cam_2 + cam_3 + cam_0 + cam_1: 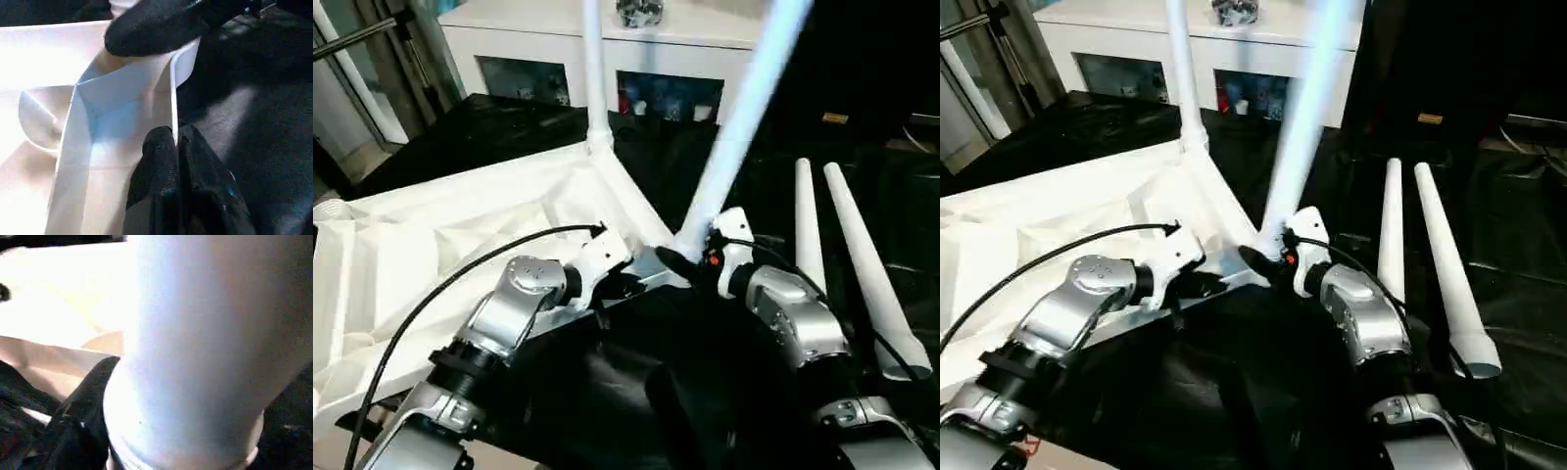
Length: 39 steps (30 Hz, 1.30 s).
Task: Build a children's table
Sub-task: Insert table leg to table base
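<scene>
Left wrist view puts our left gripper [175, 147] up close: its two black fingers are pinched together on the thin rim wall of the tabletop [440, 245], gripping that edge near the corner where the work is. Our right gripper [1268, 262] has its fingers spread around the base of a tilted leg [1304, 117]. One black finger [83, 401] lies against the tube, but whether the pair is actually squeezing it we cannot tell.

Moving outward, the tilted leg leans away from upright, its foot at the near corner socket of the upturned tabletop. We cannot see whether it has entered the socket or only rests on its lip. A second leg [594, 69] stands upright in the far corner socket. Two spare legs [1420, 245] lie side by side on the black-covered desk [1234, 392], toward its right edge, just beside our right forearm. Behind the desk's far edge stands a white cabinet [558, 44].

As we judge it, the lean is the main hazard. If we press down while the tube is off axis, it can jam on the socket lip or skid off the corner. If our right fingers are loose, the long tube could topple toward the desk's right side and knock the spare legs off. Sideways force on the leg could also twist the tabletop against our left pinch, which holds only a thin wall and may slip. That would slide the tabletop on the cloth and could strain the standing leg.
</scene>
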{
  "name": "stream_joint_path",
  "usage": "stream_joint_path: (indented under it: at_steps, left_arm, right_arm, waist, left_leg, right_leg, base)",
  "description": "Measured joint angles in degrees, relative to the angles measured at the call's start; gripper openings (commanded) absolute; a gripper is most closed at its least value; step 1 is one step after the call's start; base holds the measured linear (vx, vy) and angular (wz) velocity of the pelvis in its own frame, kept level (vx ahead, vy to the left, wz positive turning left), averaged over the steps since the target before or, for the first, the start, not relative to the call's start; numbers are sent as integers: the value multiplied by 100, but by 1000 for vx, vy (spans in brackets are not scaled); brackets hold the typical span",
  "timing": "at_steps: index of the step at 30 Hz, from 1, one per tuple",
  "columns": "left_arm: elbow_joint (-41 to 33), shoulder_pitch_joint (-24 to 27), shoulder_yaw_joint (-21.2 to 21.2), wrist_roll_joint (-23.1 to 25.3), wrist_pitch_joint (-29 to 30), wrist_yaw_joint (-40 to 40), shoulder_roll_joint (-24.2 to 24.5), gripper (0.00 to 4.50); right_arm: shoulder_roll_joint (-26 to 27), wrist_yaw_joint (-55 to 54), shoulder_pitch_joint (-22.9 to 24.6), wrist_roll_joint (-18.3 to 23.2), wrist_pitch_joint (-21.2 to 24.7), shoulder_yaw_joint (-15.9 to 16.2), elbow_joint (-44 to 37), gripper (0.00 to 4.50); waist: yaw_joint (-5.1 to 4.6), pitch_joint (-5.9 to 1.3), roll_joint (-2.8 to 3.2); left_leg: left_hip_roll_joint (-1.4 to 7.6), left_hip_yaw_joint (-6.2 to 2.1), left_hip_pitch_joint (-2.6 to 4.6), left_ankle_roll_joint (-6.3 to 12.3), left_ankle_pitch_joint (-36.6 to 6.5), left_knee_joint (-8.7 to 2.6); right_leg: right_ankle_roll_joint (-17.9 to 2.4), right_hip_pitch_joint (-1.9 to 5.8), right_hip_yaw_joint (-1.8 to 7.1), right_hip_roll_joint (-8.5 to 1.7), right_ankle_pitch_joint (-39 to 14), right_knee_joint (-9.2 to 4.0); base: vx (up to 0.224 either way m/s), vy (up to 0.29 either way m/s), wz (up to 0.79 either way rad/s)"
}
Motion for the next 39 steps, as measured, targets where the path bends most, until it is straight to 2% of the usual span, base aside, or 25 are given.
stream_joint_path:
  at_steps: [9,14,18,22,25,29,39]
  left_arm:
    - [-141,122,-21,-95,-139,-341,248,0]
    - [-139,188,-21,-95,-303,-393,277,0]
    - [-102,227,-21,-94,-471,-394,301,0]
    - [-22,238,-23,-57,-616,-387,312,0]
    - [66,254,-22,-43,-724,-372,331,0]
    - [127,268,-23,-35,-752,-358,332,0]
    - [142,313,-74,-52,-972,-606,425,0]
  right_arm:
    - [-172,410,192,-21,21,227,-337,275]
    - [-216,474,372,-81,-197,305,-465,275]
    - [-229,440,440,-241,-463,377,-442,275]
    - [-144,247,509,-309,-990,431,-192,275]
    - [-30,55,454,-315,-1368,420,193,275]
    - [41,-16,334,-383,-1586,406,525,275]
    - [-90,483,322,-408,-2069,519,755,275]
  waist:
    - [2,-4,-7]
    - [2,-11,-17]
    - [2,-17,-26]
    - [0,-28,-25]
    - [-23,-36,-23]
    - [-44,-42,-33]
    - [-37,-61,-42]
  left_leg:
    - [1,-1,-6,-9,8,15]
    - [2,-1,-6,-8,8,18]
    - [2,-1,-5,-9,8,18]
    - [2,-1,-1,-9,8,18]
    - [3,-3,13,-10,7,17]
    - [2,-7,85,-12,5,14]
    - [2,-12,94,-12,5,9]
  right_leg:
    - [1,0,4,2,-1,2]
    - [2,1,6,2,-1,2]
    - [2,1,6,2,-1,4]
    - [2,5,7,2,-1,8]
    - [4,42,6,3,-2,7]
    - [41,89,6,5,-24,2]
    - [36,106,7,6,-22,3]
  base:
    - [0,0,0]
    - [0,0,0]
    - [0,0,0]
    - [0,0,0]
    - [0,0,0]
    - [0,0,0]
    - [0,0,0]
